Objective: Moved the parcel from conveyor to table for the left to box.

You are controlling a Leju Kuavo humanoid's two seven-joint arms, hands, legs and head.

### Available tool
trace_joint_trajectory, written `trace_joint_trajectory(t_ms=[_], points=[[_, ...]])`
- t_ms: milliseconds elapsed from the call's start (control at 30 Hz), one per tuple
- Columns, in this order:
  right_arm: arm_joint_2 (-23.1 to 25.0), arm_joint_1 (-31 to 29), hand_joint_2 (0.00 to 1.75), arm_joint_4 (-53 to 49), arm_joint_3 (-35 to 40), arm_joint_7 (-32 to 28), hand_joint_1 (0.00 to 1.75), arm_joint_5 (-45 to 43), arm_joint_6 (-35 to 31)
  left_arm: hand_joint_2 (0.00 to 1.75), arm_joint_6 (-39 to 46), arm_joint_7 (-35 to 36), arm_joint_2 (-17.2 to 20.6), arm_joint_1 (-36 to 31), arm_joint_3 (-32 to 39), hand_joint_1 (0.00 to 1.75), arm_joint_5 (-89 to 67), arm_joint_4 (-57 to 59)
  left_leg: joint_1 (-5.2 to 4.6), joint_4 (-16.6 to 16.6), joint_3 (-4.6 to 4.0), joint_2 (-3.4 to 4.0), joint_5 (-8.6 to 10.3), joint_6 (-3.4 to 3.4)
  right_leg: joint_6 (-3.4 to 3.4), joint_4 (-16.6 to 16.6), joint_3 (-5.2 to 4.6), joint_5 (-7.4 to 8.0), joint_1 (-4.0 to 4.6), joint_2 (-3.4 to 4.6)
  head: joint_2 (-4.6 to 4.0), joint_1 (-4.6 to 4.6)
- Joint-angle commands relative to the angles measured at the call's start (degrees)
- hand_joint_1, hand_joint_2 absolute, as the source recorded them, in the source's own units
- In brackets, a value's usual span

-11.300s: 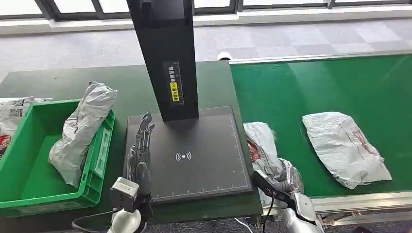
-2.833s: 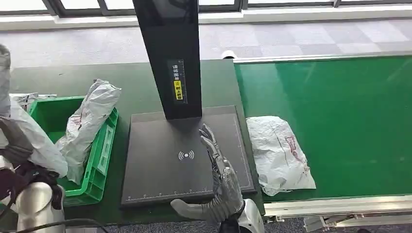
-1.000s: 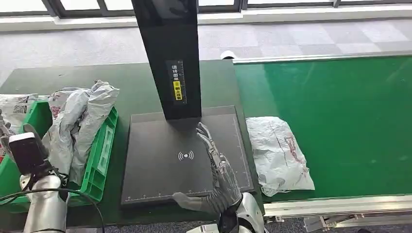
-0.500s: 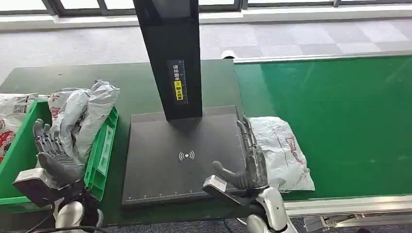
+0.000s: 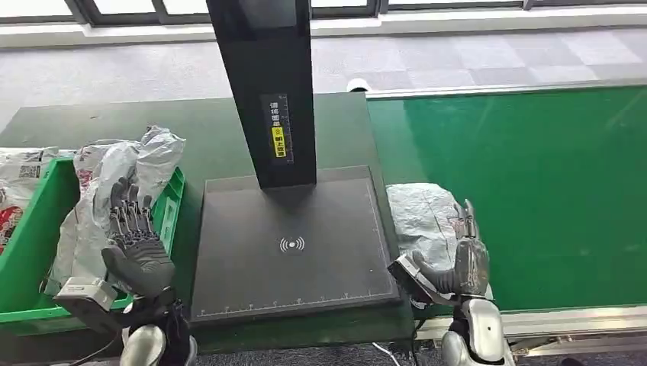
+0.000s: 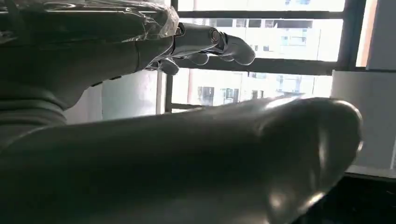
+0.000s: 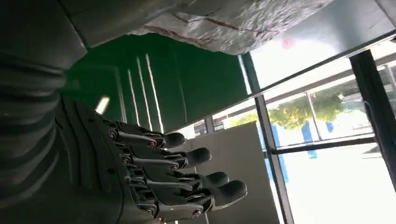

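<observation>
Nearest the camera, right hand (image 5: pixel 464 259) raised over the near edge of the conveyor (image 5: pixel 534 168), fingers straight and apart, thumb out, nothing held; poised directly above the near end of the parcel (image 5: pixel 423 221), apparently lined up to come down on it. Same hand in the right wrist view (image 7: pixel 140 172), fingers parallel and extended, empty, with crumpled grey wrapping (image 7: pixel 233 18) and green belt beyond. Across at the same depth, left hand (image 5: pixel 136 242) lifted above the green box (image 5: pixel 30 229), fingers spread and upright, thumb out, nothing gripped; likely parked there to be ready for the boxing half of the job. Left wrist view (image 6: pixel 205 42) confirming extended, empty fingers against bright windows.

Between the two hands, scanner pad (image 5: pixel 294 244) on the dark table (image 5: pixel 191 130), bare and evidently the landing spot for the handover. Parcel lying flat on the belt, just beside the pad's right edge, not yet moved; short sideways carry probably all that is required. Soft, wrinkled bag likely to sag and slip unless gripped around its bulk.

Further left, grey bags (image 5: pixel 114 191) heaped in the box and slumped over its rim. Behind the pad, black scanner column (image 5: pixel 267 91) rising out of frame.
</observation>
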Motion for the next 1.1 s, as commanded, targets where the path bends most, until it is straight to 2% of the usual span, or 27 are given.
trace_joint_trajectory(t_ms=[33, 200, 267, 300, 367, 400, 533, 1000, 1100], points=[[-1.35, -1.44, 1.75, 4.60, -7.23, 0.54, 0.00, -0.04, 1.15, 0.00, -1.37, 0.22, 0.43, -2.29, -0.18, 0.00, 0.42, 0.63, 0.00, -0.07, 0.04, -0.10, 0.03, 0.03, -0.01, -0.10, 0.09, 0.01, 0.00, -0.13, 0.00, 0.02], [-1.87, -3.99, 1.75, 9.24, -9.95, 0.25, 0.00, -2.25, 2.91, 0.00, -0.36, 0.22, 0.18, -1.99, -0.43, 0.00, -0.46, -0.25, 0.00, -0.05, 0.02, -0.04, 0.02, 0.02, -0.01, -0.07, 0.08, 0.02, -0.01, -0.06, 0.00, 0.00], [-2.52, -6.46, 1.75, 14.83, -11.10, -0.33, 0.00, -3.02, 4.44, 0.00, 0.12, 0.22, 0.13, -2.14, -0.60, 0.00, -0.99, 0.21, 0.00, -0.13, 0.08, 0.01, 0.04, 0.04, -0.02, -0.16, 0.14, 0.06, -0.01, -0.03, 0.00, 0.00], [-2.82, -8.66, 1.75, 19.90, -12.18, -2.98, 0.00, -5.40, 5.01, 0.00, -0.20, 0.22, 0.11, -2.37, -0.73, 0.00, -0.94, 0.87, 0.01, -0.09, 0.06, 0.00, 0.03, 0.03, -0.02, -0.13, 0.12, 0.05, -0.01, -0.02, 0.00, 0.00], [-3.35, -11.07, 1.75, 25.30, -13.26, -2.40, 0.00, -5.90, 5.95, 0.00, -0.46, 0.22, 0.08, -2.53, -0.96, 0.00, -0.95, 1.49, 0.02, -0.10, 0.09, 0.04, 0.04, 0.04, -0.01, -0.14, 0.13, 0.08, -0.02, 0.01, 0.00, 0.00], [-4.23, -14.02, 1.75, 32.20, -13.85, -2.06, 0.00, -5.42, 6.33, 0.00, -0.44, 0.22, 0.14, -2.89, -1.37, 0.00, -1.27, 2.19, 0.02, -0.15, 0.10, 0.04, 0.07, 0.05, -0.02, -0.21, 0.15, 0.12, -0.02, 0.01, 0.00, 0.00], [-4.55, -17.17, 1.75, 41.55, -13.93, -2.86, 0.00, -5.16, 7.40, 0.00, -0.18, 0.22, 0.51, -3.59, -2.43, 0.00, -1.67, 3.74, 0.04, -0.09, 0.11, 0.03, 0.04, 0.04, 0.01, -0.16, 0.16, 0.09, 0.00, 0.01, 0.00, 0.02], [-4.38, -17.07, 1.75, 41.79, -13.81, -2.84, 0.00, -5.05, 7.36, 0.00, -0.19, 0.22, 0.53, -3.67, -2.48, 0.00, -1.71, 3.82, 0.00, -0.10, 0.09, -0.08, 0.08, 0.03, 0.03, -0.13, 0.15, 0.07, 0.00, -0.08, 0.00, 0.00], [-4.16, -16.88, 1.75, 42.88, -12.80, -2.31, 0.00, -3.99, 9.40, 0.00, -0.27, 0.22, 0.73, -4.37, -2.92, 0.00, -1.79, 5.03, 0.01, -0.08, 0.08, -0.08, 0.07, 0.03, 0.03, -0.09, 0.15, 0.06, -0.03, -0.08, 0.00, 0.00]])
